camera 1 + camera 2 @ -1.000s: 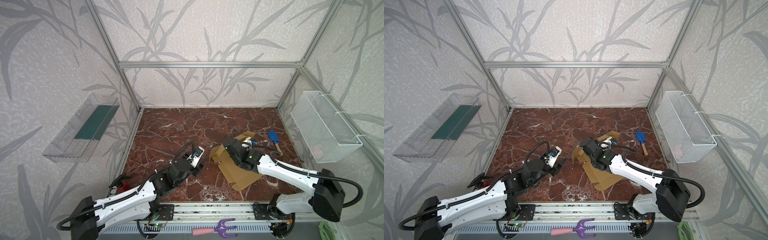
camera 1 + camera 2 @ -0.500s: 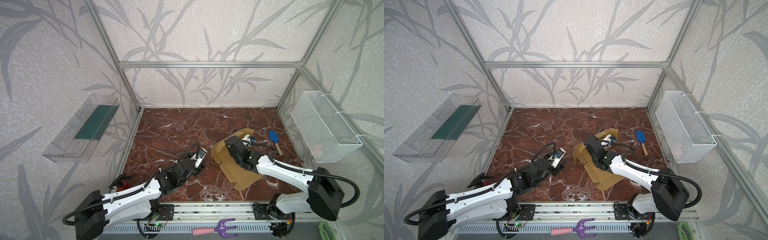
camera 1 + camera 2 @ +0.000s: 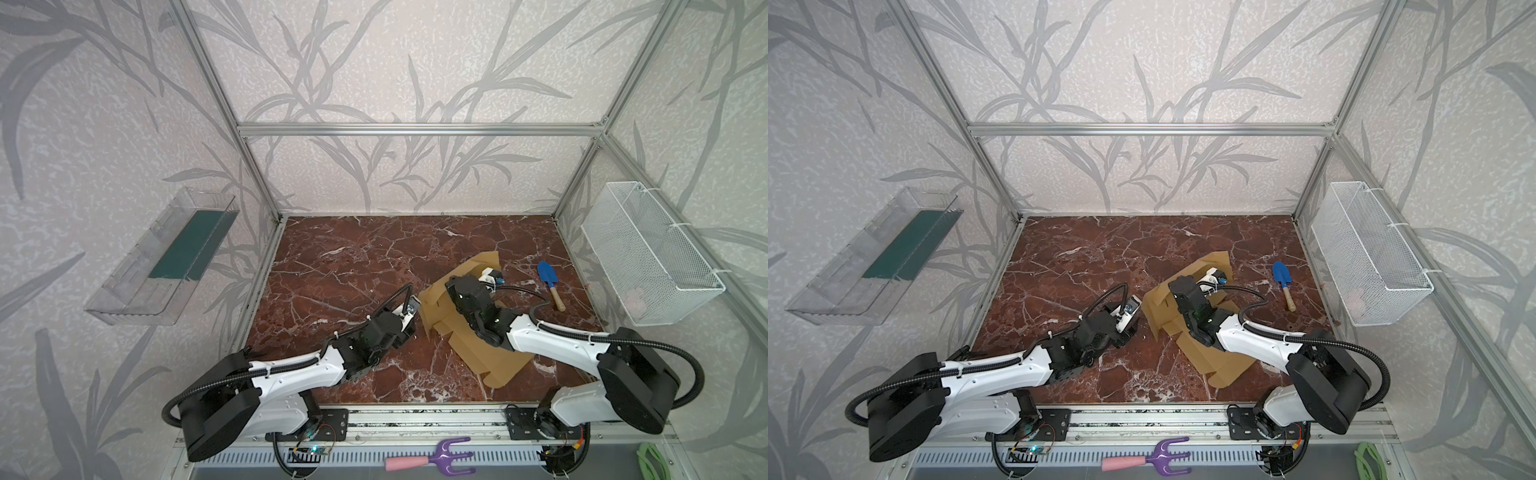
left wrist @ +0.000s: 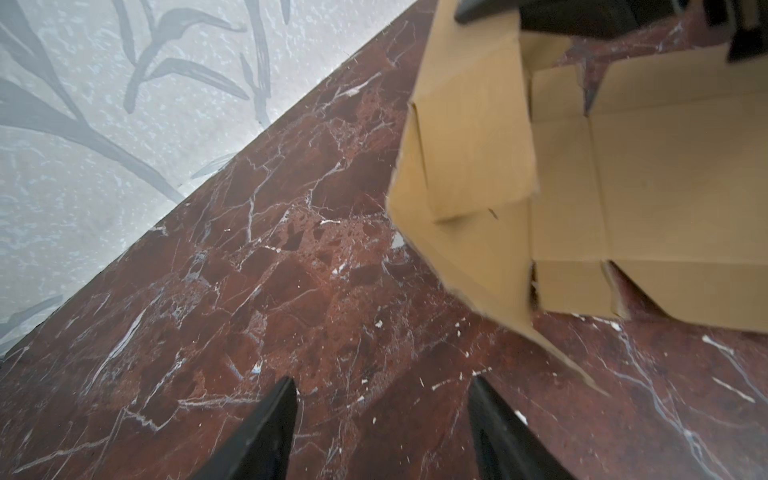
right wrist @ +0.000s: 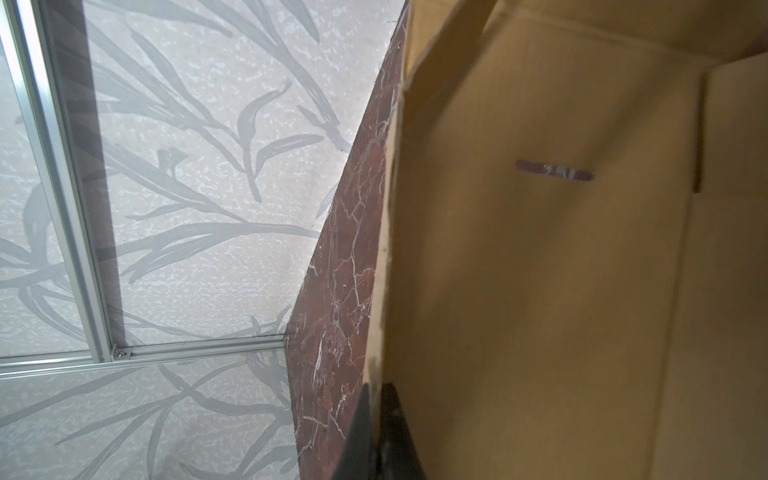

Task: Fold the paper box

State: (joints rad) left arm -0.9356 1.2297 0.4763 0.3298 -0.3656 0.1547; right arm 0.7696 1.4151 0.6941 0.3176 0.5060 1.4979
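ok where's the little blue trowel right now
In both top views the blue trowel lies on the marble floor on the right side, between the paper box and the white wire basket, touching neither.

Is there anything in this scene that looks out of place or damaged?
A blue trowel lies on the marble table right of the paper box, and a purple hand fork lies outside the table, on the front ledge. Neither seems needed for folding. The box's edge looks slightly ragged in the left wrist view.
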